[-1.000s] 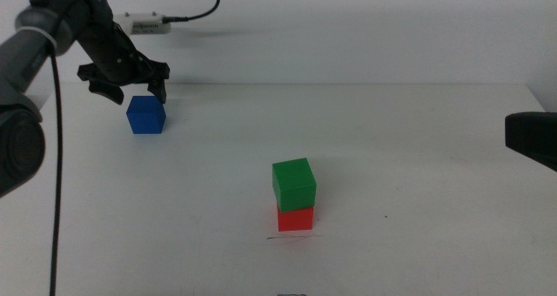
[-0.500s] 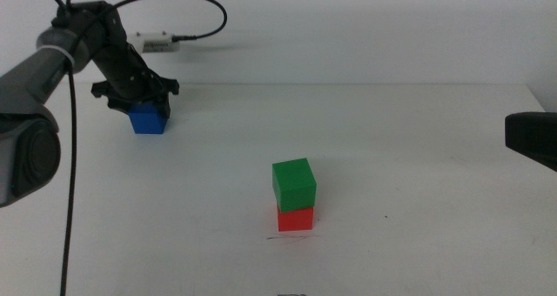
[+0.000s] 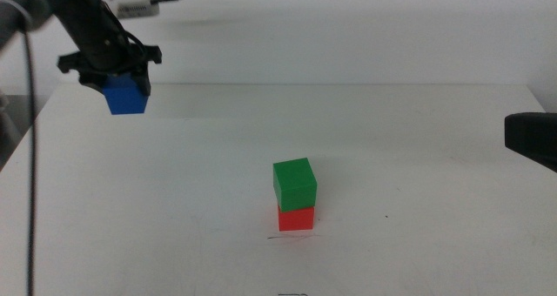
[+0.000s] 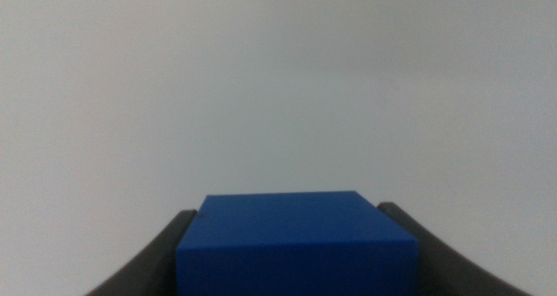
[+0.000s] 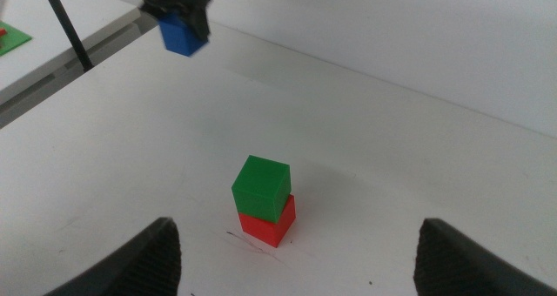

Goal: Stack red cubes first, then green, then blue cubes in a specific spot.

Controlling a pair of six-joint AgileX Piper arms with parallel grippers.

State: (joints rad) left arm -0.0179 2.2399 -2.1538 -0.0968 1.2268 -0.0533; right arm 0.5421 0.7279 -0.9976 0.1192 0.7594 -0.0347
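Blue cube (image 3: 124, 97) held aloft in left gripper (image 3: 111, 77), far-left.

The blue cube (image 3: 126, 96) looks like matt, smooth plastic with plain, even faces, and the green cube (image 3: 294, 184) and red cube (image 3: 296, 218) show the same dull, unmarked finish. The table (image 3: 418, 157) is a smooth white surface with a faint sheen, marked by a thin dark line (image 3: 291, 237) that looks drawn in pen. The left gripper (image 3: 111, 68) has dark, matt jaws that look like plastic, as do the right gripper's (image 5: 296, 261) jaws, and a glossy black cable (image 3: 30, 157) hangs along the left arm.
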